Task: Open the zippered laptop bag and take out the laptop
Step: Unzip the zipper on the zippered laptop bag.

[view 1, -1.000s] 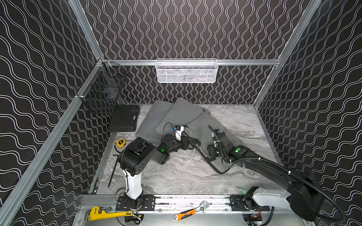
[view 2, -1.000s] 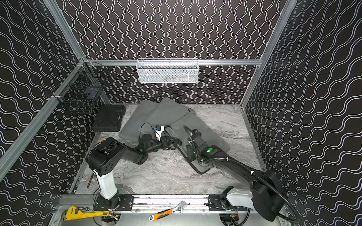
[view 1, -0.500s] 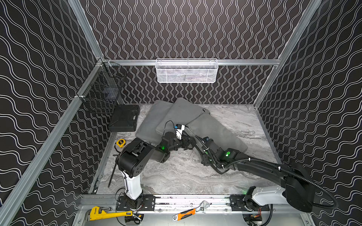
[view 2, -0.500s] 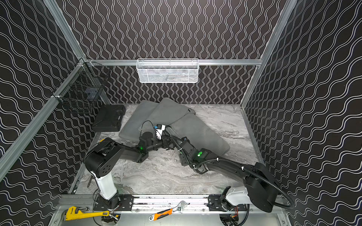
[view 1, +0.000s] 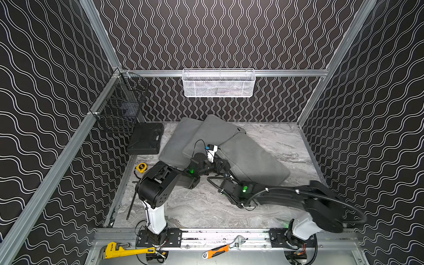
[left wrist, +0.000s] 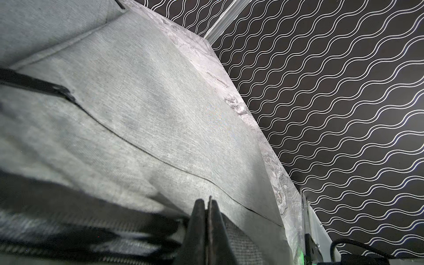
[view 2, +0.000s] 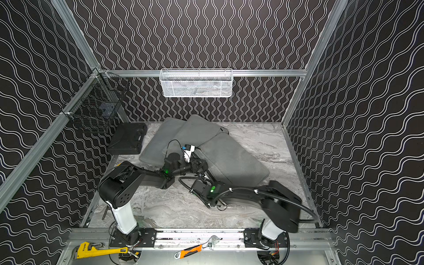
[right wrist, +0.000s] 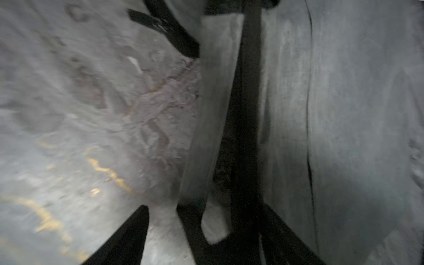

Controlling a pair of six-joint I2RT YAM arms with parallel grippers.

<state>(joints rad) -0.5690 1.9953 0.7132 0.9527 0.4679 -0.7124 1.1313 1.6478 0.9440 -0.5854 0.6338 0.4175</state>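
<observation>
The grey zippered laptop bag (view 1: 250, 158) (view 2: 229, 158) lies flat and slanted in mid-table, seen in both top views. My left gripper (view 1: 221, 165) (left wrist: 208, 202) is at its near left corner, shut on a thin sliver of the bag's edge. Close in front of it is my right gripper (view 1: 226, 175) (right wrist: 206, 220), open and straddling the dark zipper line (right wrist: 247, 114) on the bag's front edge. A black strap-like piece (right wrist: 192, 227) sits between its fingers, untouched as far as the blur allows. The laptop is hidden.
Two more grey bags (view 1: 181, 137) (view 1: 213, 130) overlap behind. A black case (view 1: 145, 137) and a yellow tape measure (view 1: 141, 167) lie at the left. A wire basket (view 1: 119, 110) and a white mesh basket (view 1: 219, 82) hang on the walls. Wrenches (view 1: 124, 251) (view 1: 220, 249) rest on the front rail.
My right gripper moved down and toward the front to a spot just in front of the left gripper, and its jaws spread wider. The left gripper kept its place and stayed shut.
</observation>
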